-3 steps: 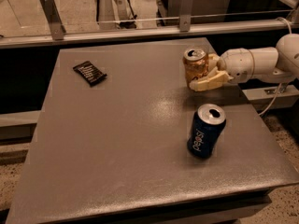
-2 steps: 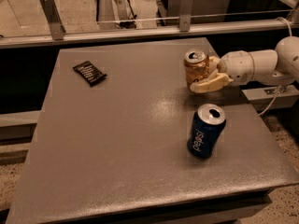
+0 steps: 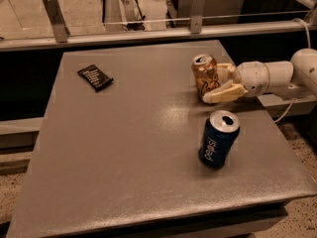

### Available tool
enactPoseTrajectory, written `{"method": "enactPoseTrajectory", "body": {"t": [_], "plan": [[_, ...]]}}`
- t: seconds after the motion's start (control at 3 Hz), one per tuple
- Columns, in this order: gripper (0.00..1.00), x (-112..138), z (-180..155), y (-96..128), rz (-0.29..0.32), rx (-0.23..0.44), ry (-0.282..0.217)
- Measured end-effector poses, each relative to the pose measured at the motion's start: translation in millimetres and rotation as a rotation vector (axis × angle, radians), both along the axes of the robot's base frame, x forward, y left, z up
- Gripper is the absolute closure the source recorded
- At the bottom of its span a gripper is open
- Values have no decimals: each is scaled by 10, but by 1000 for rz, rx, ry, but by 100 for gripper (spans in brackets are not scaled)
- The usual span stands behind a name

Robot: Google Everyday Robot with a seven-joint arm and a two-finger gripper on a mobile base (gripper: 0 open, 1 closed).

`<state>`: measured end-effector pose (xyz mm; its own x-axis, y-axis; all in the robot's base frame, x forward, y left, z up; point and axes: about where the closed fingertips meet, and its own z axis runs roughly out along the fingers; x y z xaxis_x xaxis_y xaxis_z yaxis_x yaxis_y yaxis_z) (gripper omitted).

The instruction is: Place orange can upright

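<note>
The orange can [image 3: 204,75] leans to the left on the grey table [image 3: 138,148] near its far right edge, silver top up. My gripper [image 3: 214,85] reaches in from the right on a white arm [image 3: 270,77]. Its pale fingers [image 3: 225,93] sit on either side of the can, one in front and one behind, opening away from it. The can's base looks to be on the tabletop.
A dark blue Pepsi can [image 3: 218,139] stands upright in front of the orange can, close below my gripper. A small black packet [image 3: 95,77] lies at the table's far left. A metal rail [image 3: 148,31] runs behind the table.
</note>
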<state>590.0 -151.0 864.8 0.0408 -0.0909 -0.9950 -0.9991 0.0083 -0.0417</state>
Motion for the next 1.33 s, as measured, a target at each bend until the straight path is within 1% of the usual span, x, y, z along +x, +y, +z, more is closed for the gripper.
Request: {"method": "enactPoseTrajectory", "body": {"t": [0.33,0.67,1.0,1.33], "plan": [[0,-25,-47,-150,-31,-22,5],[0,-73,-20,-423,-88,-55,-3],[0,-108,54,-648,-128,-109,-23],[0,-23,157,-698,-143,-232,-33]]}}
